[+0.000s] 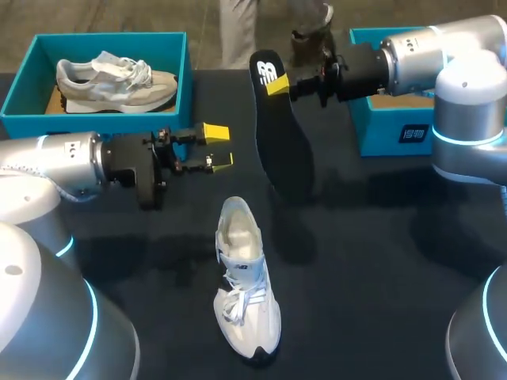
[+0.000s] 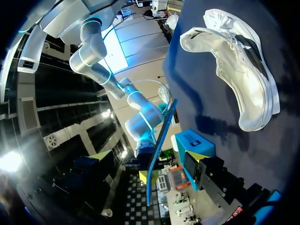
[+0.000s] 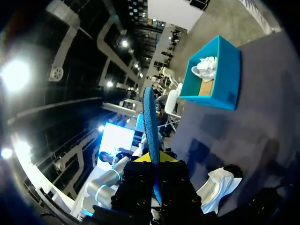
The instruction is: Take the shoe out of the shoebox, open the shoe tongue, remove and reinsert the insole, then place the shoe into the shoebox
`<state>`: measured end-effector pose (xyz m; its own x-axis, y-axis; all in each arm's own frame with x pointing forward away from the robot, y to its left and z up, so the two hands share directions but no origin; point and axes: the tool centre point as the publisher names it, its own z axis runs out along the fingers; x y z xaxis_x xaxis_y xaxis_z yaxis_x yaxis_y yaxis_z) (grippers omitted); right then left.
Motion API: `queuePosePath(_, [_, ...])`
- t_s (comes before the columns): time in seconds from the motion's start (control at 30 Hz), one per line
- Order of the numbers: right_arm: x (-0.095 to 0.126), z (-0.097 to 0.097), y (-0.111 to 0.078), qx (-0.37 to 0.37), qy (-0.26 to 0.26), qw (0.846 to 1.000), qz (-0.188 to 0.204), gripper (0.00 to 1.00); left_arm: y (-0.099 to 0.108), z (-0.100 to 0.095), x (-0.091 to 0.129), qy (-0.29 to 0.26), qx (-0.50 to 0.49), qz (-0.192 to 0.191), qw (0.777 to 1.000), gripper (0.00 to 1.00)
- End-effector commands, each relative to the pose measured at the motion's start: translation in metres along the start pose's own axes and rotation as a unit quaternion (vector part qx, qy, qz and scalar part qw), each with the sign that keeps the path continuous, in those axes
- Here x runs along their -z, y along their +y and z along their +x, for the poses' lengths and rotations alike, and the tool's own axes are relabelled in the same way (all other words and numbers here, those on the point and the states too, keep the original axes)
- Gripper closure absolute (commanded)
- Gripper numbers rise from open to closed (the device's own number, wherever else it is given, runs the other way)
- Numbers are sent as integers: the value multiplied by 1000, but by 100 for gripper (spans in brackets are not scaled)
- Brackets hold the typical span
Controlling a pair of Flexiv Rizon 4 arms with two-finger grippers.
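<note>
Black table (image 1: 380, 261) is carrying shoe (image 1: 244, 285) toward its robot-side edge. Right gripper (image 1: 277, 85) is pinching insole (image 1: 283, 150) by heel: probably light, floppy. Left gripper (image 1: 215, 146) is gaping wide, empty.

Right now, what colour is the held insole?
The insole is black with a white logo; best in head view.

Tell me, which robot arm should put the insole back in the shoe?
Right. The right gripper is shut on the black insole, holding it up just beyond the white shoe. The left gripper is open and holds nothing.
</note>
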<state>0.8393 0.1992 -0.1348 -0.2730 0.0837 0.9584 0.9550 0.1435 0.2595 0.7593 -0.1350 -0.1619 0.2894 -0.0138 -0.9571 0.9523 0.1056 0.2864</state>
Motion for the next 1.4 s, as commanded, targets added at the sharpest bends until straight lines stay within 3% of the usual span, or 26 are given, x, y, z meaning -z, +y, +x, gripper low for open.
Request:
queuePosePath(0.03, [-4, -2, 1, -18, -10, 1000, -3, 100, 5, 5, -7, 0, -3, -2, 1000, 0])
queuePosePath(0.23, [-4, -3, 1, -56, -49, 997, -12, 100, 11, 12, -11, 11, -4, 4, 1000, 0])
queuePosePath(0.63, [-4, -3, 1, -56, -49, 997, -12, 100, 12, 13, -12, 12, -2, 8, 1000, 0])
queuePosePath(1.4, [-4, -3, 1, -56, -49, 997, -12, 100, 20, 21, -49, 18, -23, -18, 999, 0])
